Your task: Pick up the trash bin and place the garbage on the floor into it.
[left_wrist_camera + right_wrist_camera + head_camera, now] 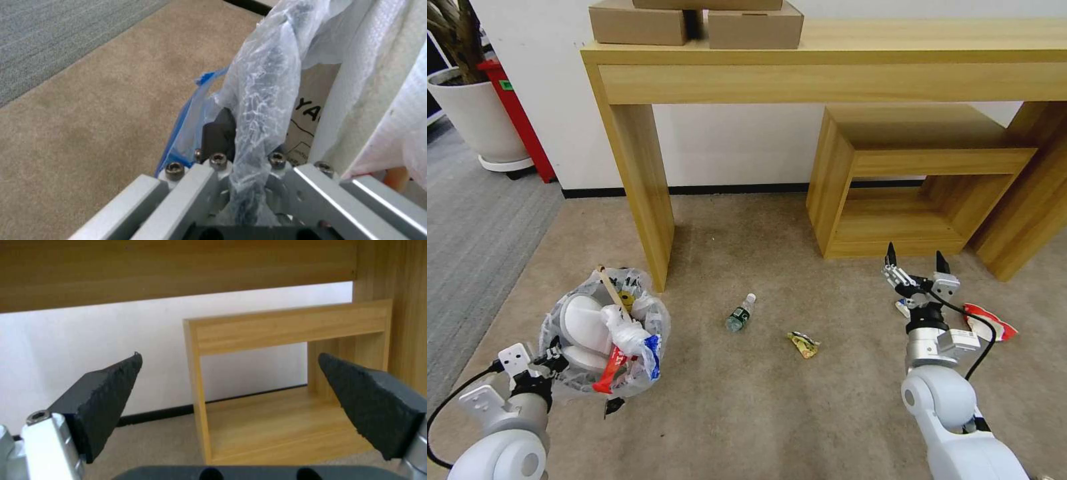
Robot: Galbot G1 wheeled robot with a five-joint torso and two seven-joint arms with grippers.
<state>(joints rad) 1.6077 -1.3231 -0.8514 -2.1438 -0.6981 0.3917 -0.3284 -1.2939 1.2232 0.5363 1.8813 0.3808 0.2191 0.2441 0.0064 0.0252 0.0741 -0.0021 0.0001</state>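
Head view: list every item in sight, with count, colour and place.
trash bin: one, clear-bagged, stuffed with litter, lower left, on left gripper
plastic bottle: one, clear, green label, carpet centre
crumpled wrapper: one, yellow, right of bottle
red paper: one, red-white, carpet right
console table: one, light wood, by wall
cardboard boxes: brown, on table
plant pot: one, white, far left
left gripper: shut on bin's bagged rim
right gripper: open, above carpet right

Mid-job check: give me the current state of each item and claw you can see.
trash bin: full of litter, held at the rim by the left claw.
left claw: shut on the bagged rim.
right claw: open, empty.
plastic bottle: lying on the carpet.
yellow wrapper: crumpled, on the carpet.
red paper: on the carpet.
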